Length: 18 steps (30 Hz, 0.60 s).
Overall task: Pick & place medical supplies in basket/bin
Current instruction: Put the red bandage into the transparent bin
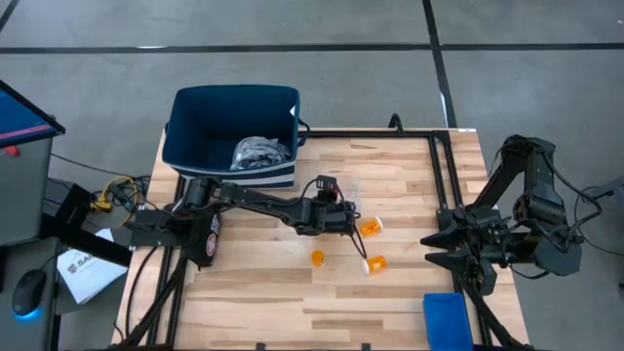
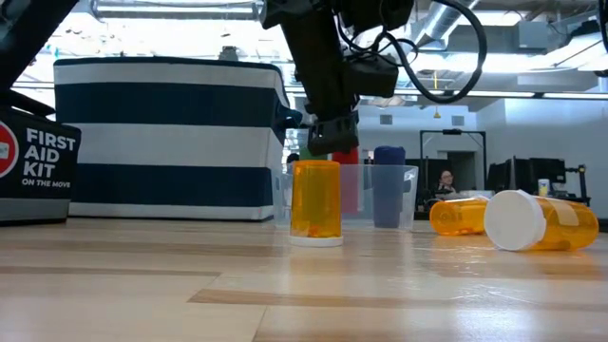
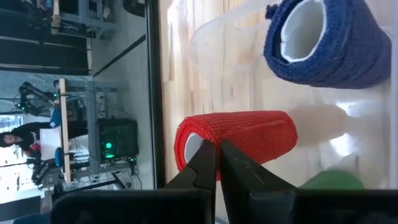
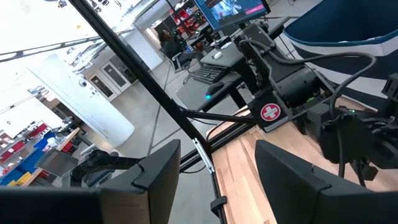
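Shut empty in front of the red roll, left pincer [image 3: 217,163] shows only wrist-side.

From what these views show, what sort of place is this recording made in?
Likely a robotics lab or workshop: a wooden table in a black metal frame, exposed ceiling ducts, and desks with monitors beyond.

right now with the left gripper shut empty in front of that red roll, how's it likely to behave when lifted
The red roll looks like soft wrap on a hollow core, so it is probably light. If the left gripper shuts on one thin wall only, the roll may sag or swing. Its fabric surface likely resists slipping.
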Tool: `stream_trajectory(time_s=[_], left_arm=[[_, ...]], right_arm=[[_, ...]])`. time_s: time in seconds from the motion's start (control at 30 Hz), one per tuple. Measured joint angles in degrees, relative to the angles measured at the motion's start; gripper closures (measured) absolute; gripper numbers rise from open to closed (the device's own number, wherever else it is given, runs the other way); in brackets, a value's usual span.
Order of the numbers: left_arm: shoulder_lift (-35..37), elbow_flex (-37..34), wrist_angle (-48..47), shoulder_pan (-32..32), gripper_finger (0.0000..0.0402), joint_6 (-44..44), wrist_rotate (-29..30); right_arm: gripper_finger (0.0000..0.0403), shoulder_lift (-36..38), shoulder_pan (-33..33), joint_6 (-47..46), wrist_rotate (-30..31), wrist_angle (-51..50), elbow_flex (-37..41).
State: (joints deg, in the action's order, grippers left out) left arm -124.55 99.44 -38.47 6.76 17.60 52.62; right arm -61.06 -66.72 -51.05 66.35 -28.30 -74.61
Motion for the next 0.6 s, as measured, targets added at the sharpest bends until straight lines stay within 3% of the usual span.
stream_trajectory(time_s=[0.6], left_arm=[[0.0,0.0,0.0,0.3,0.0396,0.6,-3.0]], right_arm=[[0.0198,0.0,0.0,0.0,0.0,-0.1,0.0]])
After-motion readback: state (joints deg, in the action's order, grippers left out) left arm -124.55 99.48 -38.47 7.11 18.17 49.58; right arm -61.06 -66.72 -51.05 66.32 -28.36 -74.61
